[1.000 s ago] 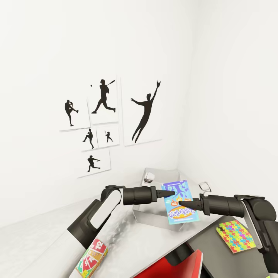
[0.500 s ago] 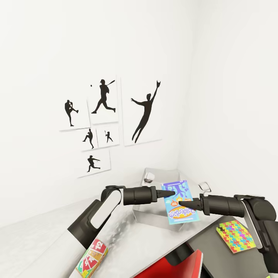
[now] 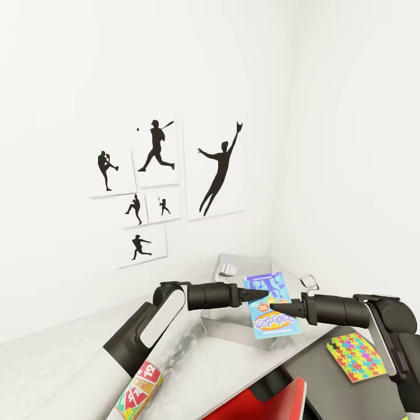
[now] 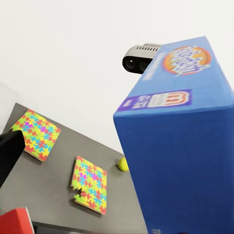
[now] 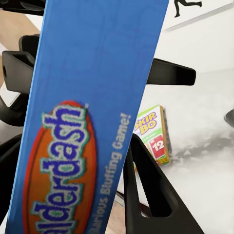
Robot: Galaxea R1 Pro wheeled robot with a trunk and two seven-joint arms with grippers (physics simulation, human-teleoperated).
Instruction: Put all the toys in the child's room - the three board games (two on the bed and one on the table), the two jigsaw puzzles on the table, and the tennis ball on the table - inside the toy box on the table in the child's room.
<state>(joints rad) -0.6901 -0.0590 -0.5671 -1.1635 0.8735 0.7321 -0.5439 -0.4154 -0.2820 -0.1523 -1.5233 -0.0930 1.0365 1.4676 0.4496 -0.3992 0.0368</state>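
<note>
Blue Balderdash box pinched in the right gripper only, above toy box; bin contents hidden.

Two plain white walls meet in a corner at the right. Six white prints of black baseball-player silhouettes hang clustered on the left wall. Below runs a pale grey-white surface, mottled with grey shadows, beside a darker grey surface.
</note>
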